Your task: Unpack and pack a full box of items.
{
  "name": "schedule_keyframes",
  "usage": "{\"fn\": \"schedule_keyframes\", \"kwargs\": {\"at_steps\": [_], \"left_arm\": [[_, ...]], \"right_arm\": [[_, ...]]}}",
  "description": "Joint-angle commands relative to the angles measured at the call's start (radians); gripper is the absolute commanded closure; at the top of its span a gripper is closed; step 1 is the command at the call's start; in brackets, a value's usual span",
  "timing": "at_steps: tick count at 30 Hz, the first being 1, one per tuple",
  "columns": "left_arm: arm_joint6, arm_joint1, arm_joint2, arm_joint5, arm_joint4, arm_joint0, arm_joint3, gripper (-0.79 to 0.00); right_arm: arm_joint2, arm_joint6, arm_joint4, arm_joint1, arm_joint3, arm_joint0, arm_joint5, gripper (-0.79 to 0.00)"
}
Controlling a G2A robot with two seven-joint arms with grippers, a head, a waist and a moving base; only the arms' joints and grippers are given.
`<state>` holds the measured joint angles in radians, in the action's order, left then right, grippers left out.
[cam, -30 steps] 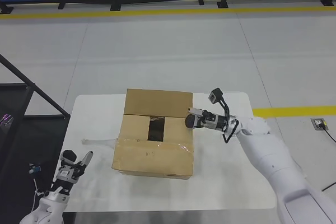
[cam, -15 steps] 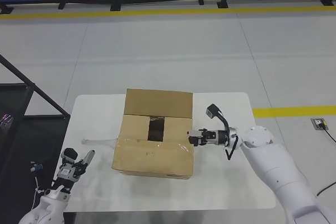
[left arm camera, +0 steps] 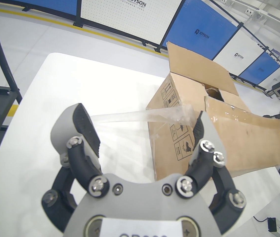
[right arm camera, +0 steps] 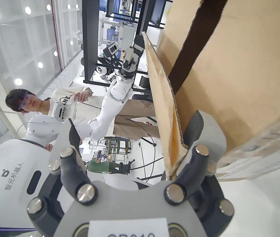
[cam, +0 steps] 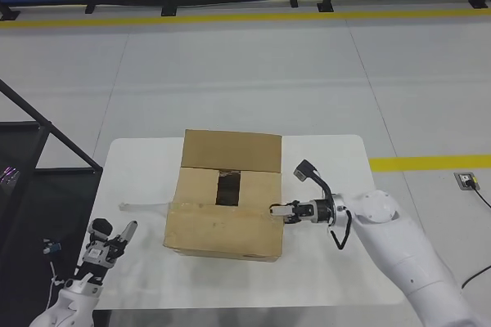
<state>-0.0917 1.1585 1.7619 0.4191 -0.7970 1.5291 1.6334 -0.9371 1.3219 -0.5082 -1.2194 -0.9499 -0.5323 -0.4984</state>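
**A brown box on my bench, both tools open**

The box (cam: 229, 204) is plain brown cardboard. It sits in the middle of the white bench (cam: 139, 163). The far flap (cam: 231, 149) stands up. The near flap (cam: 229, 214) lies almost flat over the top. Between the flaps there is a dark gap (cam: 227, 188). It is too dark in there for me to tell what is inside.

A thin strip of clear tape (cam: 143, 203) sticks out from the left side of the box, over the bench. From my left wrist I see small black pictures printed on that side of the box (left arm camera: 218, 134).

My right tool (cam: 277, 210) is about midway along the right side of the box. Its fingers are apart. From my right wrist, the corner of the near flap (right arm camera: 162, 99) pokes in between the fingers of the right tool (right arm camera: 135, 124) and touches one finger (right arm camera: 201, 134). The other finger is well away from it. The box is so close here that most of it is cut off.

My left tool (cam: 114, 229) is near the front left corner of the bench, apart from the box. Its fingers are spread too, with nothing in them.
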Motion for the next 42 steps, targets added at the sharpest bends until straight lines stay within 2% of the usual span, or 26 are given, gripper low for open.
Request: {"fn": "schedule_keyframes", "kwargs": {"at_steps": [1,7,14,18,23,28,32,34,37,42], "left_arm": [[-0.001,0.000,0.001,-0.001,0.000,0.001,0.003,-0.785],[0.006,0.000,-0.005,0.015,-0.009,0.001,0.022,-0.785],[0.041,-0.009,0.002,0.160,-0.024,0.020,0.038,-0.785],[0.074,-0.016,0.013,0.241,-0.048,0.033,0.041,-0.785],[0.165,-0.029,0.022,0.347,-0.094,0.052,0.041,-0.785],[0.236,-0.039,0.009,0.382,-0.195,0.055,0.034,-0.785],[0.235,-0.042,-0.009,0.363,-0.268,0.049,0.021,-0.785],[0.228,-0.041,-0.021,0.341,-0.291,0.043,0.011,-0.785],[0.217,-0.041,-0.040,0.316,-0.317,0.029,-0.006,-0.785],[0.194,-0.041,-0.062,0.293,-0.339,0.014,-0.029,-0.785]], "right_arm": [[-0.007,0.006,-0.011,0.011,-0.054,-0.021,0.006,-0.785],[-0.021,0.037,-0.025,0.054,-0.238,-0.094,0.037,-0.785],[-0.004,0.073,0.012,0.114,-0.457,-0.171,0.073,-0.785],[0.021,0.064,0.071,0.153,-0.519,-0.197,0.063,-0.785],[0.090,0.063,0.101,0.184,-0.519,-0.179,0.063,-0.785],[0.176,0.040,0.072,0.185,-0.461,-0.124,0.040,-0.785],[0.204,0.006,-0.068,0.175,-0.417,-0.089,0.006,-0.785],[0.198,0.013,-0.203,0.167,-0.393,-0.075,0.013,-0.785],[0.161,0.003,-0.416,0.154,-0.270,-0.068,0.005,-0.785],[0.161,0.003,-0.416,0.154,-0.270,-0.068,0.005,-0.785]]}}
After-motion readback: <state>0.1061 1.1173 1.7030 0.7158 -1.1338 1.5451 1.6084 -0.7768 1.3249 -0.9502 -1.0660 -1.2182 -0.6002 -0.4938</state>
